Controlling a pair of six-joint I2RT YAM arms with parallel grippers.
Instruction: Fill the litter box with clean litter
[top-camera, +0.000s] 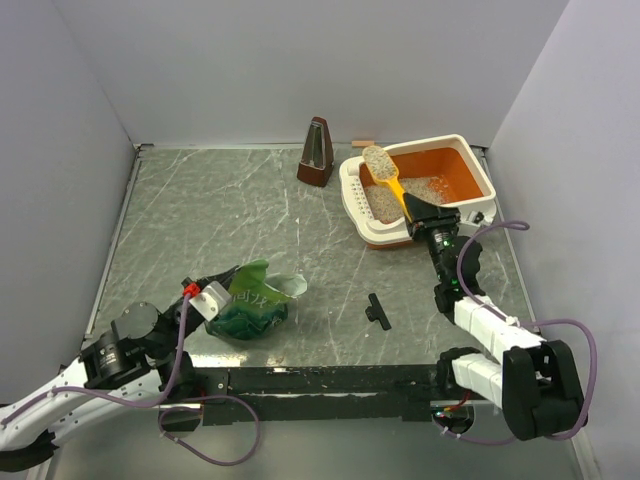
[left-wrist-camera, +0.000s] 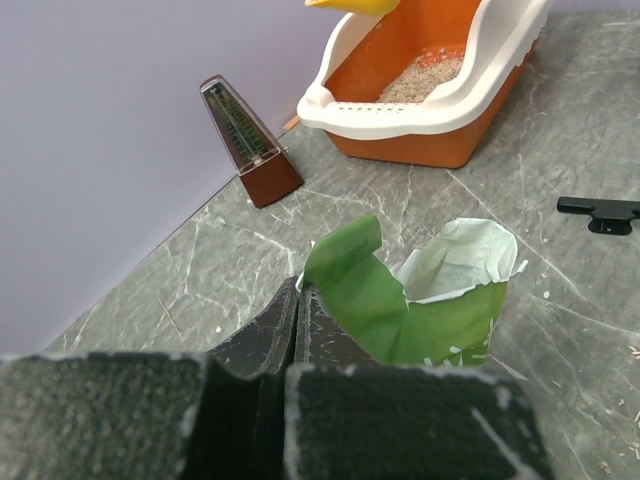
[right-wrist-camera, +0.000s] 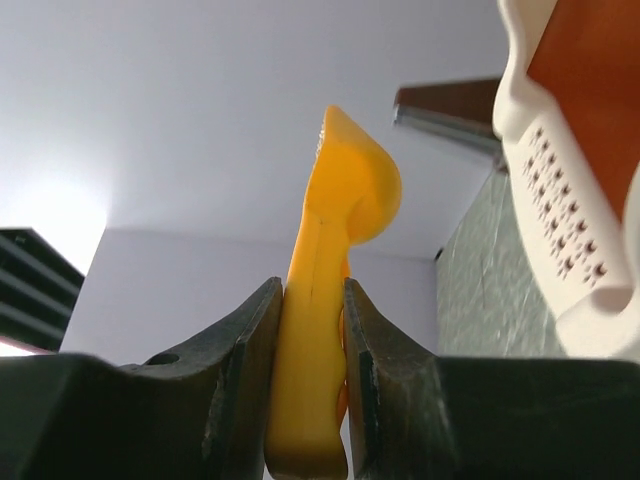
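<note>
Litter box (top-camera: 388, 234) is sitting at the far right corner of the table (top-camera: 250, 220), holding clean litter (top-camera: 425, 187). Right gripper (top-camera: 418, 208) is pinching the handle of the yellow scoop (top-camera: 396, 188), whose litter-heaped bowl is hovering over the box. Left gripper (left-wrist-camera: 296, 310) is pinching the rim of the green bag (left-wrist-camera: 400, 310), fingers pressed together.

I see the litter box (top-camera: 349, 190) cream-white outside and orange inside, with pale beige litter (top-camera: 381, 203). The scoop (top-camera: 392, 183) is yellow-orange, the bag (top-camera: 250, 306) green with a white lining, the table (top-camera: 200, 220) grey-green marbled, the metronome (top-camera: 317, 155) dark brown.
</note>
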